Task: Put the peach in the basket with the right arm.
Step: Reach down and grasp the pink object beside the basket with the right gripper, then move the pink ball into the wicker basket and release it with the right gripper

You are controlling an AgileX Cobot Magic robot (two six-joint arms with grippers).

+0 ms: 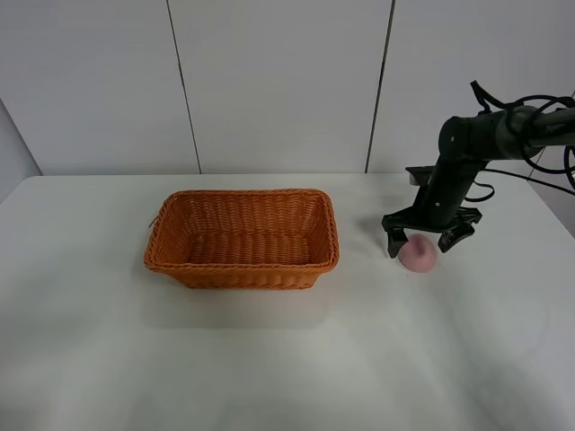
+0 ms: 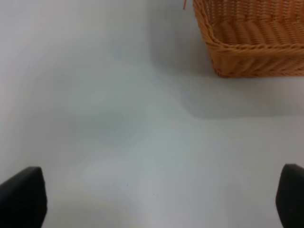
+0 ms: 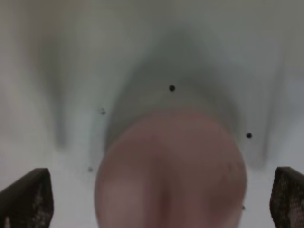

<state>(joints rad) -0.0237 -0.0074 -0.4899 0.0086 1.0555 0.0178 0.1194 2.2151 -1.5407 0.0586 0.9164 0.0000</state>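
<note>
The pink peach (image 1: pixel 419 255) rests on the white table to the right of the orange-brown wicker basket (image 1: pixel 243 237). My right gripper (image 1: pixel 420 241) hangs open just above and around it, one black finger on each side. In the right wrist view the peach (image 3: pixel 171 171) fills the middle, blurred and close, with the fingertips (image 3: pixel 28 199) far apart at the frame's lower corners. The left gripper (image 2: pixel 156 202) is open over bare table, and a corner of the basket (image 2: pixel 251 42) shows in its view. The left arm does not appear in the high view.
The white table (image 1: pixel 269 359) runs wide in front of the basket and the peach. A pale panelled wall (image 1: pixel 278 81) stands behind the table's far edge. Cables (image 1: pixel 539 135) trail from the right arm.
</note>
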